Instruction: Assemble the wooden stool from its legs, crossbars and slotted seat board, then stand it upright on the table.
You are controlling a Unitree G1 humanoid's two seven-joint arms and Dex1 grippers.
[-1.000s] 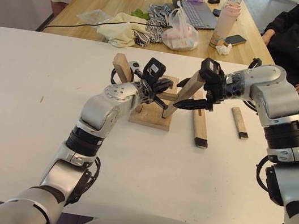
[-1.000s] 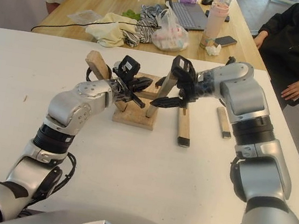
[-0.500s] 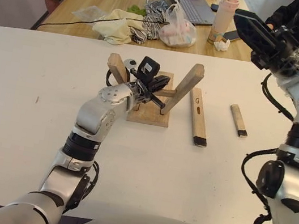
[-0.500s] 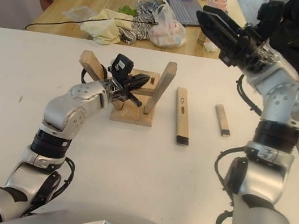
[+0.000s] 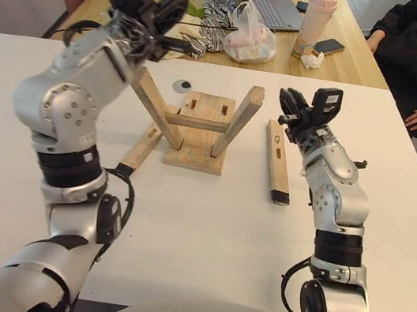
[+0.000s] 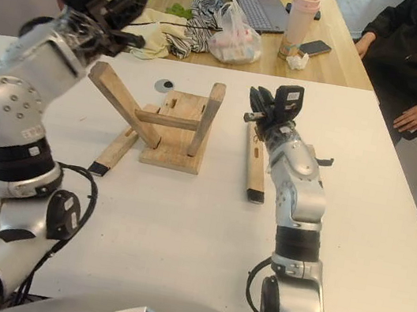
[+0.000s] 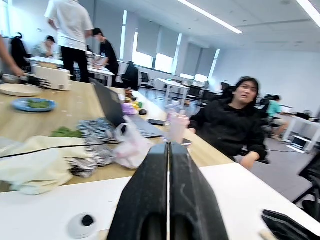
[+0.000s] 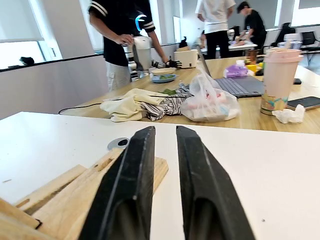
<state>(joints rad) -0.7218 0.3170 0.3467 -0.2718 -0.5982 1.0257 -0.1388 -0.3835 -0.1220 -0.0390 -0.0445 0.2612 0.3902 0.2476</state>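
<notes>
- I am holding my left hand (image 5: pixel 158 19) raised high, its fingers (image 7: pixel 150 200) pressed together on nothing.
- I am holding my right hand (image 6: pixel 254 106) well above the tabletop (image 5: pixel 204 227), its two fingers standing a narrow gap apart and gripping nothing.
- The seat board (image 5: pixel 193 153) is lying flat, below and ahead of my left hand and just to the inner side of my right hand.
- Two legs are standing in it at a slant. The first leg (image 5: pixel 153 107) is leaning up toward my left hand and the second leg (image 5: pixel 240 120) toward my right hand. One crossbar (image 5: pixel 196 122) is bridging them.
- The third leg (image 5: pixel 139 148) is lying loose beneath my left hand, beside the board's edge.
- The fourth leg (image 5: pixel 278 164) is lying loose directly under my right hand.
- I am judging the task roughly half done: two legs and further crossbars are waiting to be fitted, and the stool is not yet turned upright.
- I cannot tell whether the slanted legs are fully seated.
</notes>
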